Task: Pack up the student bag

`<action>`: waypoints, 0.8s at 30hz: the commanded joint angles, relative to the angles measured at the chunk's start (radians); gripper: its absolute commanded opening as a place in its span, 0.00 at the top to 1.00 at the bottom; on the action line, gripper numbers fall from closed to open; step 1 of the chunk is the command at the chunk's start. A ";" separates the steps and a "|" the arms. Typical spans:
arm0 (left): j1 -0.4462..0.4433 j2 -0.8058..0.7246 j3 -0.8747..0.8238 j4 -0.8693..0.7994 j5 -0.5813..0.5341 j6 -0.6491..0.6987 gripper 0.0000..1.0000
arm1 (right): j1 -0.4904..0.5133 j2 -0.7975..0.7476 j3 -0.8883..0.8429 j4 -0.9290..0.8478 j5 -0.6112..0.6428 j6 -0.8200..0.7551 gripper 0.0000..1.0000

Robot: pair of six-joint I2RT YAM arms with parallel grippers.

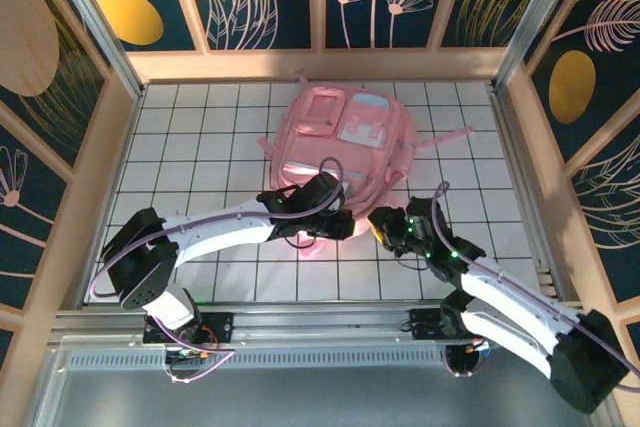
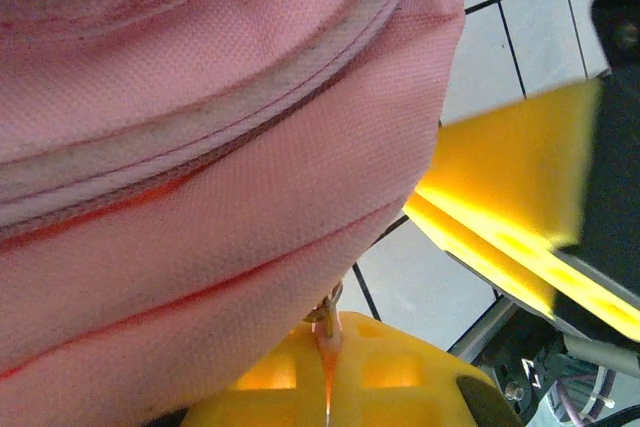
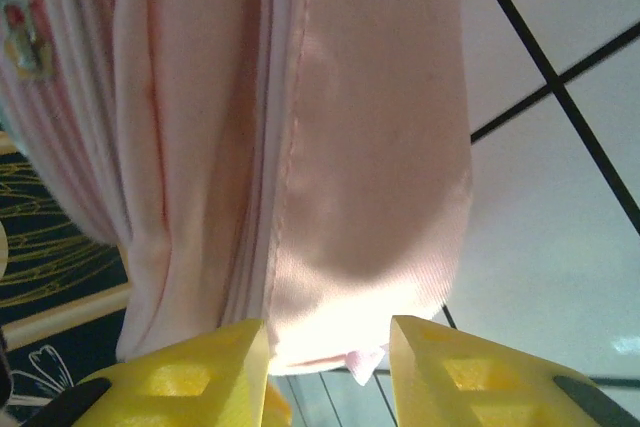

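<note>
**Overhead view.** The student bag (image 1: 345,142) lies pockets-up in the upper centre of the frame, on the white tiled table (image 1: 190,147). Both arms meet at its near edge.

**Left arm.** The left gripper (image 1: 338,227), just below centre, is closed tight. At the bottom centre of its wrist view, the yellow fingers pinch a small metal zip pull (image 2: 327,312). Pink fabric covers the upper left of that view.

**Right arm.** The right gripper (image 1: 384,221), just right of the other, has its jaws narrow but not together. In its wrist view a corner of the bag fills the gap between them and is not yet pinched.

**Likely reason for the pairing.** One arm anchors the soft fabric so the other can draw the zip along without dragging the whole bag. This suggests the bag is being opened before anything is packed into it.
</note>
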 commanded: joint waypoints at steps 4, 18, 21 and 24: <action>-0.011 -0.006 0.033 0.055 0.035 0.028 1.00 | -0.019 0.145 0.046 0.216 -0.067 -0.008 0.63; -0.011 0.010 0.042 0.063 0.048 0.038 1.00 | -0.017 0.056 0.049 0.162 -0.035 -0.031 0.63; -0.011 0.012 0.048 0.061 0.050 0.043 1.00 | -0.017 0.115 0.032 0.238 -0.062 -0.011 0.62; -0.011 0.011 0.053 0.057 0.049 0.043 1.00 | -0.011 0.180 0.031 0.298 -0.084 -0.004 0.61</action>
